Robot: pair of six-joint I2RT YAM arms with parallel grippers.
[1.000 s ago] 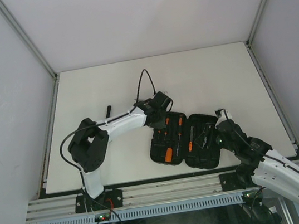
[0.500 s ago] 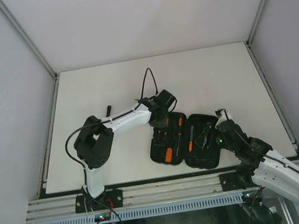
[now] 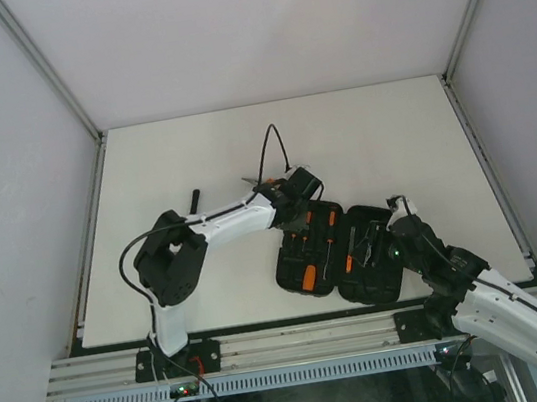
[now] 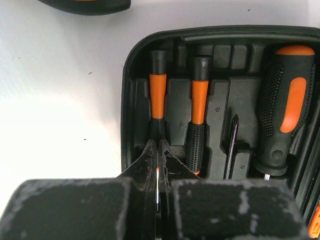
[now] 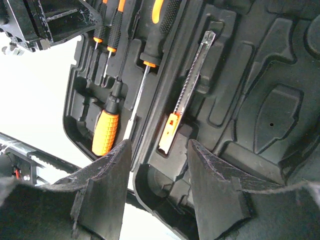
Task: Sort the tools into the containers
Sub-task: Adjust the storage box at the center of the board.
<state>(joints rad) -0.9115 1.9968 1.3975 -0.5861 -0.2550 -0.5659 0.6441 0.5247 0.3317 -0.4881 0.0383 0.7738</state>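
Observation:
The black tool case (image 3: 364, 267) lies open at the table's front centre. My left gripper (image 4: 158, 146) is shut on the thin metal shaft of a thin screwdriver (image 4: 158, 90), which lies in the leftmost slot of the case (image 4: 131, 100). A second thin screwdriver (image 4: 199, 100) and a thick screwdriver (image 4: 287, 107) lie in slots beside it. In the top view the left gripper (image 3: 298, 195) is at the case's far left corner. My right gripper (image 5: 159, 146) is open and empty above the case's near hinge area (image 5: 165, 190); from above it (image 3: 401, 234) is over the case's right half.
In the right wrist view a metal utility knife with an orange slider (image 5: 187, 90) and a stubby orange screwdriver (image 5: 106, 131) sit in slots. A small black stick (image 3: 194, 200) lies on the white table just beyond the left forearm. A dark tool edge (image 4: 85, 5) shows beyond the case.
My left gripper has moved a little right and nearer, onto the case's far left corner. The case has shifted slightly to the right. The right arm has barely moved.

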